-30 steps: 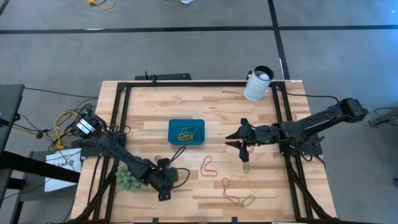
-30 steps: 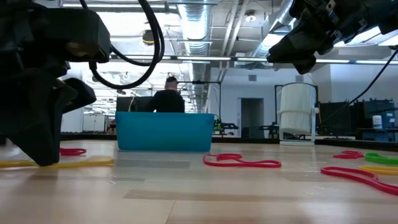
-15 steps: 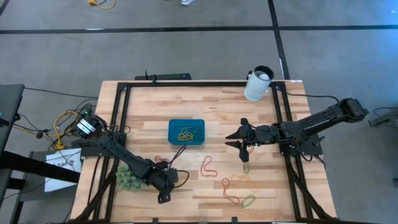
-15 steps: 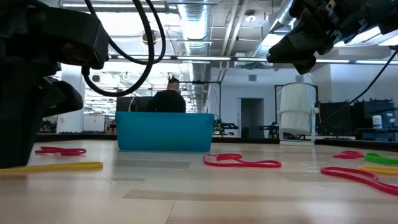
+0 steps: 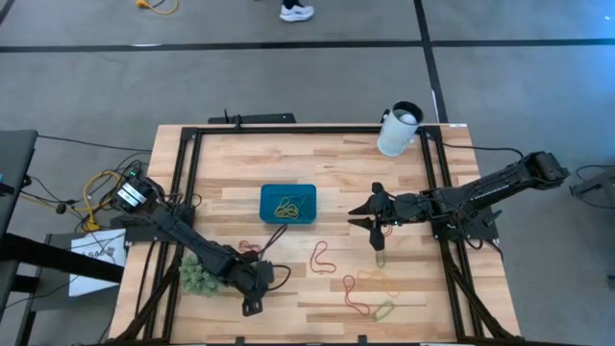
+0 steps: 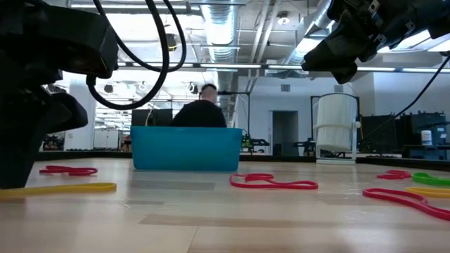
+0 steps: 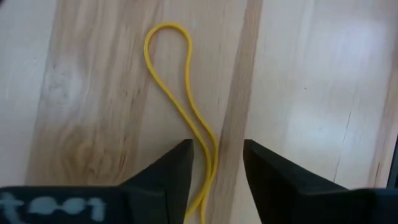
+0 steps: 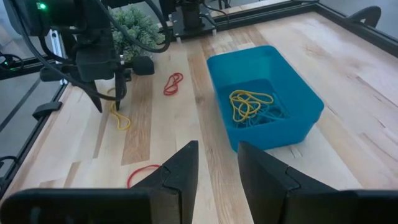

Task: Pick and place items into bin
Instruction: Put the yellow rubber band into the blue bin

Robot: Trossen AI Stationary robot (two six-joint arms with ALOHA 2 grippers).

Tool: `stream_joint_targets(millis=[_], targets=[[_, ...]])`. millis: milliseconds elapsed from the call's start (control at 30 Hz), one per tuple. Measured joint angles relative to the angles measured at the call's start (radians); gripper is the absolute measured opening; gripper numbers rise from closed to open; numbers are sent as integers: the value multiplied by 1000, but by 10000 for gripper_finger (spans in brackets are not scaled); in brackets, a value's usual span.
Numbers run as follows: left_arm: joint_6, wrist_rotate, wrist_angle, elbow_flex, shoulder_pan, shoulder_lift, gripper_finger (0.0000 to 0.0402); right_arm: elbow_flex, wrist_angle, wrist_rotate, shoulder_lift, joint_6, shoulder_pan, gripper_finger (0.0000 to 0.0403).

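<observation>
Yellow band (image 7: 176, 106) lies between the open, empty left gripper (image 7: 216, 163) fingers: pick step; next, close, lift, carry to bin (image 5: 287, 204); right gripper (image 5: 370, 217) waits open.

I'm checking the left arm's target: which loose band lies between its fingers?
The yellow band: it lies flat on the wood, one end running between the open left gripper's fingers. The small red band lies apart, nearer the bin.

We see our left gripper (image 5: 256, 279) has slid a little toward the table's near edge, over the yellow band (image 7: 180, 106); behind, the person (image 6: 202, 112) has shifted rightward.
</observation>
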Motion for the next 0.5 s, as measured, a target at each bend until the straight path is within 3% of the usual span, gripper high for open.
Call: stream_joint_targets(millis=[267,500], targets=[[-45,-44,13,-29,-22,24,135,0,0,0,0,0,0,107],[-23,-193,-13,-30,-66,34,110,0,-3,0,0,0,0,107]])
